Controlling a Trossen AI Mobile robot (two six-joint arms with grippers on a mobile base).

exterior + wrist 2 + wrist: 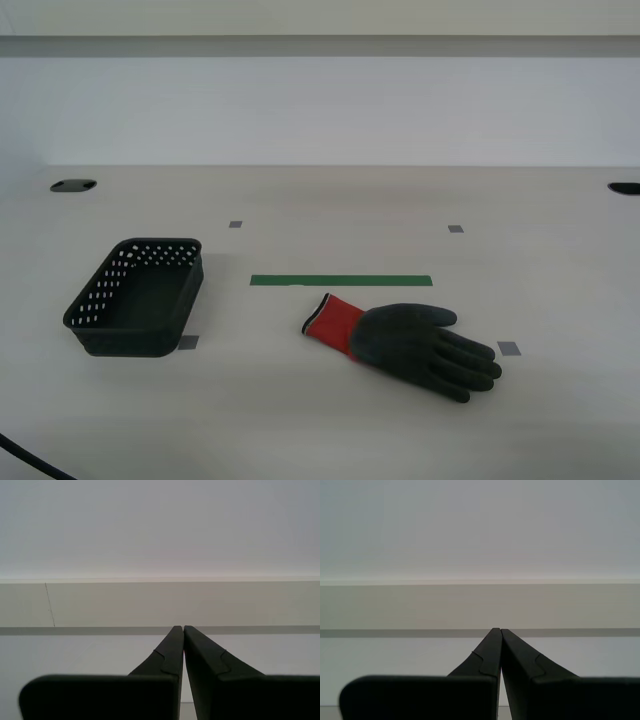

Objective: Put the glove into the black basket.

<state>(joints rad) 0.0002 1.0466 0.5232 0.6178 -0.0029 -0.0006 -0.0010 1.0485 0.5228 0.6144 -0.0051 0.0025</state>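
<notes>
The glove [410,343], dark grey with a red cuff, lies flat on the pale table at the exterior view's centre right, cuff toward the left. The black basket [95,300] with round-holed sides stands empty at the exterior view's left, apart from the glove. Neither arm shows in the exterior view. My first gripper [497,630] is shut with nothing between its fingers and points at a white wall. My second gripper [180,627] is also shut and empty, facing the same wall. Neither wrist view shows the glove or the basket.
A green tape strip [341,281] lies on the table just behind the glove. Small grey tape squares [509,348] mark the surface. Dark cable holes [72,186] sit at the table's back corners. A black cable [30,458] crosses the near left corner.
</notes>
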